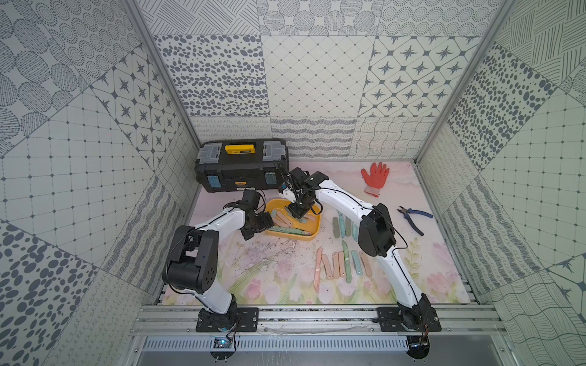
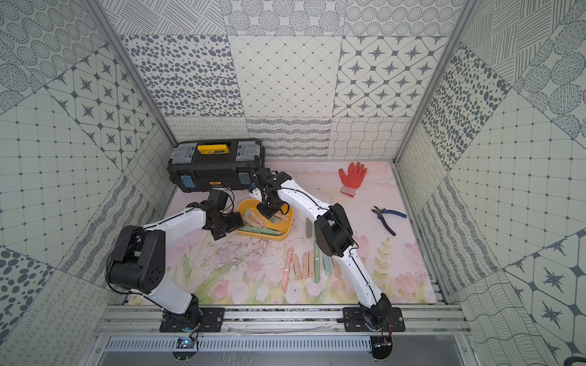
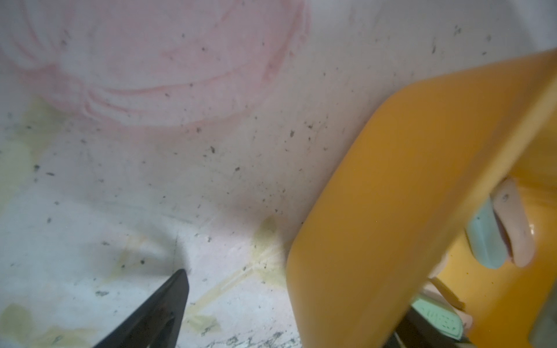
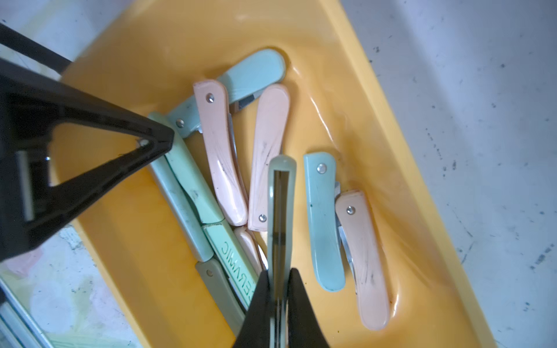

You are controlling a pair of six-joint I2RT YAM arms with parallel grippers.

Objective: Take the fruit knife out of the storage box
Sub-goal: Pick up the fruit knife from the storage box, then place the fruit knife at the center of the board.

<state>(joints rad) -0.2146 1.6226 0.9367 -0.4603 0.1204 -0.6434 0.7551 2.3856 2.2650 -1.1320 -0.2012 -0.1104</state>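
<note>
The right gripper (image 4: 281,272) is pinched on one grey-green knife (image 4: 281,180), which is folded and held on edge over the others inside the box (image 4: 144,54). Five folded knives under it can be counted plainly: two blue knives (image 4: 322,220) and three pink knives (image 4: 268,150). A fourth pink one is half hidden, and I cannot count the overlapping green knives (image 4: 193,180).

The left gripper (image 1: 261,226) is spread wide astride the box's left end. One finger (image 4: 150,135) is inside over the green knives; the other finger (image 3: 168,301) is outside, apart from the wall.

On the table (image 1: 279,285), right of the box, the near row (image 1: 341,264) has seven knives. The far row (image 1: 341,225) shows four, partly behind the right arm. One toolbox (image 1: 241,171) stands behind the box. One glove (image 1: 375,177) and one pliers (image 1: 415,218) lie far right.
</note>
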